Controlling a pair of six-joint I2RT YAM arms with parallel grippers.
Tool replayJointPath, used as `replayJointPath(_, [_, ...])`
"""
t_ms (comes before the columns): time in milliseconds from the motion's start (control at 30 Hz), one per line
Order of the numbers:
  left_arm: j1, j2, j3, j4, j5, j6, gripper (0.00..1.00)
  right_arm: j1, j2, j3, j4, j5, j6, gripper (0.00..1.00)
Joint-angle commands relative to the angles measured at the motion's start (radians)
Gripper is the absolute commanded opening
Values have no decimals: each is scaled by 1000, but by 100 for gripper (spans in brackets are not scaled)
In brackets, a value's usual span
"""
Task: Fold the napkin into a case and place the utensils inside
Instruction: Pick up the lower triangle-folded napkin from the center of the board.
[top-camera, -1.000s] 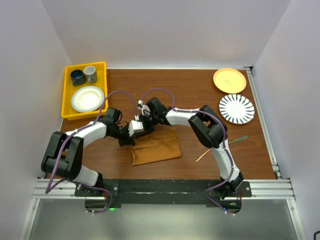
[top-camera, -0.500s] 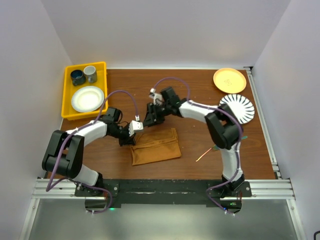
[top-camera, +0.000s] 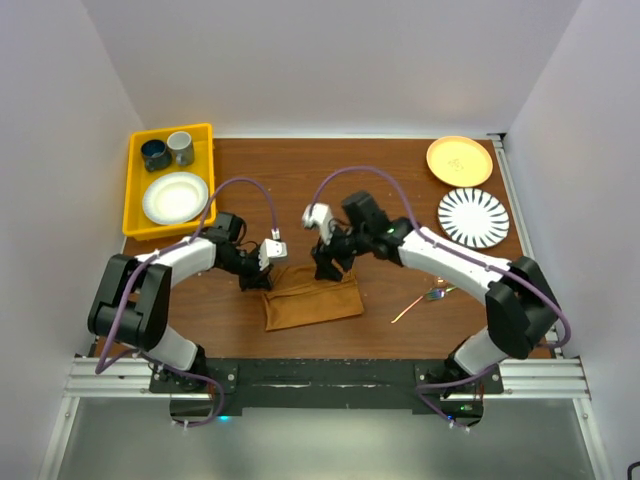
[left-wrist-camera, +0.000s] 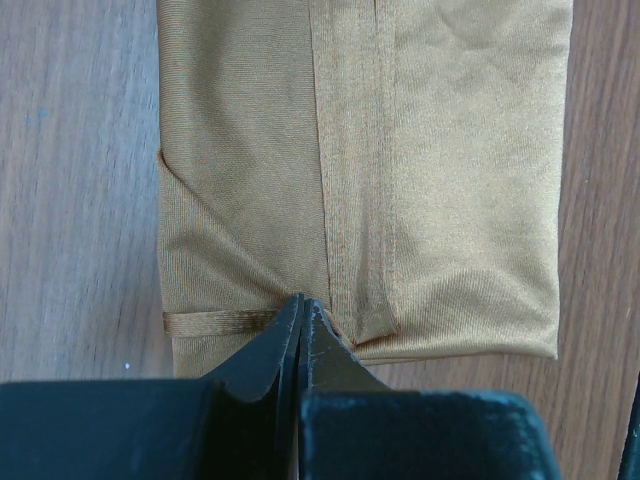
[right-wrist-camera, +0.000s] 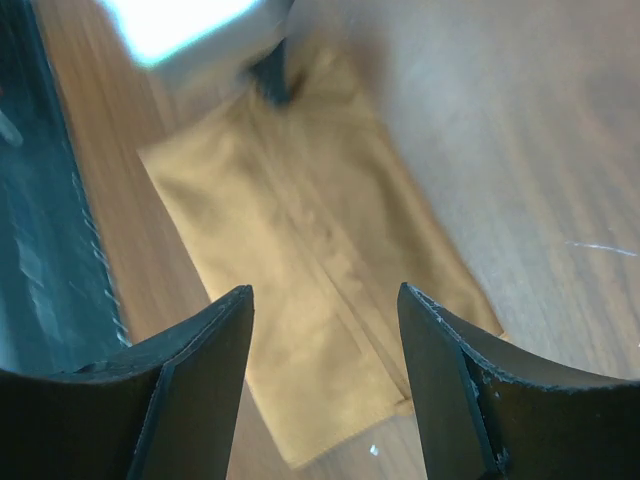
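Left fingers (left-wrist-camera: 300, 320) clenching, tips touching near edge of folded napkin (left-wrist-camera: 400, 150). Right fingers (top-camera: 326, 266) released, hovering wide above napkin. Utensils (top-camera: 408, 312) lying on surface (top-camera: 280, 160) right of right fingers, apart from napkin. Yellow tray (top-camera: 135, 215) sitting beyond left fingers; striped plate (top-camera: 473, 217) beyond right.

We see a brown wood-grain table (top-camera: 400, 170) boxed in on three sides: plain pale back wall (top-camera: 340, 60), left wall (top-camera: 50, 150), right wall (top-camera: 590, 120). A silver metal rail (top-camera: 560, 378) runs along the near edge and a side rail (top-camera: 525, 240) runs up the table's right edge. The light is soft and even, with faint shadows.
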Motion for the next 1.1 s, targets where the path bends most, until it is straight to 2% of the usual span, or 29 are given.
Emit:
replayJointPath(0, [0, 46, -5, -22, -48, 27, 0, 171, 16, -14, -125, 157, -266, 64])
replayJointPath(100, [0, 46, -5, -17, -48, 24, 0, 221, 8, -42, -122, 204, -287, 63])
replayJointPath(400, [0, 54, 3, -16, -53, 24, 0, 257, -74, -217, -100, 335, -494, 61])
replayJointPath(900, [0, 52, 8, -17, -50, 31, 0, 349, -15, -292, 41, 386, -539, 55])
replayJointPath(1067, [0, 49, 8, -20, -45, 39, 0, 360, 27, -294, 70, 405, -548, 49])
